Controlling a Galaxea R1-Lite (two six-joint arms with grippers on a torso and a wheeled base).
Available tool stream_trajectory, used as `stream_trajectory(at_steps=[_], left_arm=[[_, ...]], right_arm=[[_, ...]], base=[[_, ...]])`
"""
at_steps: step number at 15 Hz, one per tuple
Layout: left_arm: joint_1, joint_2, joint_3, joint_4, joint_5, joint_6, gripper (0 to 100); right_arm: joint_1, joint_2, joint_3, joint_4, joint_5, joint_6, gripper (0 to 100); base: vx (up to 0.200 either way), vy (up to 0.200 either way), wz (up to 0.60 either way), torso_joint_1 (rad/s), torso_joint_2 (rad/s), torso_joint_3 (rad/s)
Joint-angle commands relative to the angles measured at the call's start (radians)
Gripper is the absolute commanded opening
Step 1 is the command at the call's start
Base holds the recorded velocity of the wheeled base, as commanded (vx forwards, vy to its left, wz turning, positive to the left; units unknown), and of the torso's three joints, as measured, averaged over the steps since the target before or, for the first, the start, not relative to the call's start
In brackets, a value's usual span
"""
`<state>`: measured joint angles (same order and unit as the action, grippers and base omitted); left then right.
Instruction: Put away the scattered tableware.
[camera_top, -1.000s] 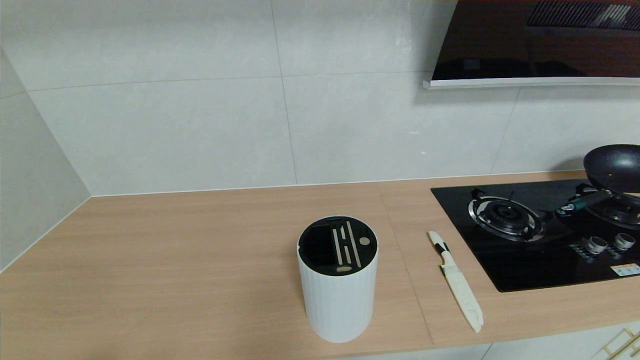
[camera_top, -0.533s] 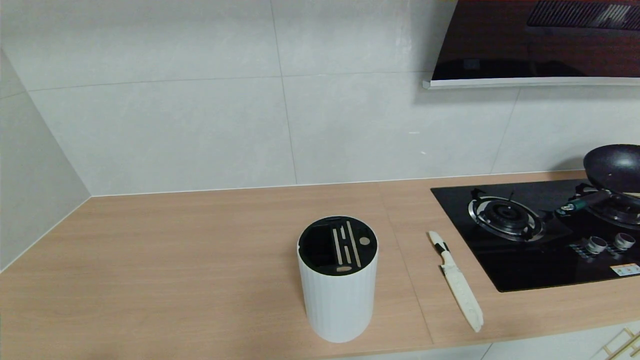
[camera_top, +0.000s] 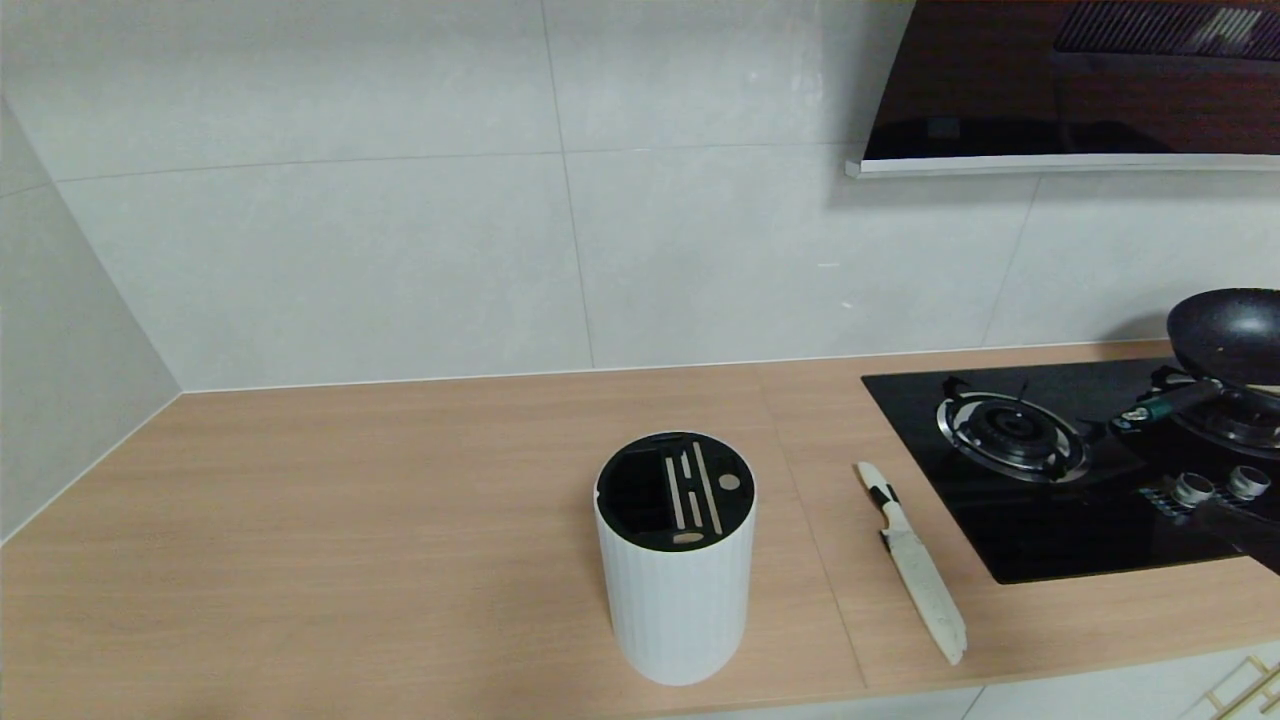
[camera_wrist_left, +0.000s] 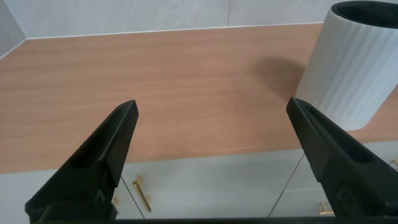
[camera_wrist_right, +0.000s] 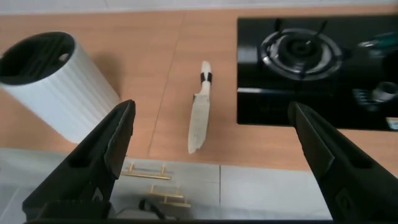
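Spread wide near the white speckled knife (camera_wrist_right: 199, 112) lying between the white ribbed cylindrical holder (camera_wrist_right: 57, 87) and black glass hob (camera_wrist_right: 264, 102), the right gripper (camera_wrist_right: 211, 112) could skid it off the wooden counter (camera_wrist_right: 152, 59) with a shallow pinch.

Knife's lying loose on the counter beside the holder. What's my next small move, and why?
Probably lower the right gripper toward the handle end of the knife. Its jaws are open with nothing gripped, and the knife lies flat on the counter between the white holder and the stove, on this arm's side.
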<state>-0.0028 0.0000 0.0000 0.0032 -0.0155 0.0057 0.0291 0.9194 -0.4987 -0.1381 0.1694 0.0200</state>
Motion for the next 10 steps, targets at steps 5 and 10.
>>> stream_trajectory(at_steps=[5,10], left_arm=[[0.001,0.0,0.0,0.0,0.0,0.0,100],[0.001,0.0,0.0,0.0,0.0,0.0,100]], right_arm=[[0.161,0.612,-0.03,-0.337,-0.007,-0.003,100],[0.184,0.866,-0.026,-0.568,-0.119,0.001,100]], base=[[0.0,0.0,0.0,0.0,0.0,0.0],[0.0,0.0,0.0,0.0,0.0,0.0]])
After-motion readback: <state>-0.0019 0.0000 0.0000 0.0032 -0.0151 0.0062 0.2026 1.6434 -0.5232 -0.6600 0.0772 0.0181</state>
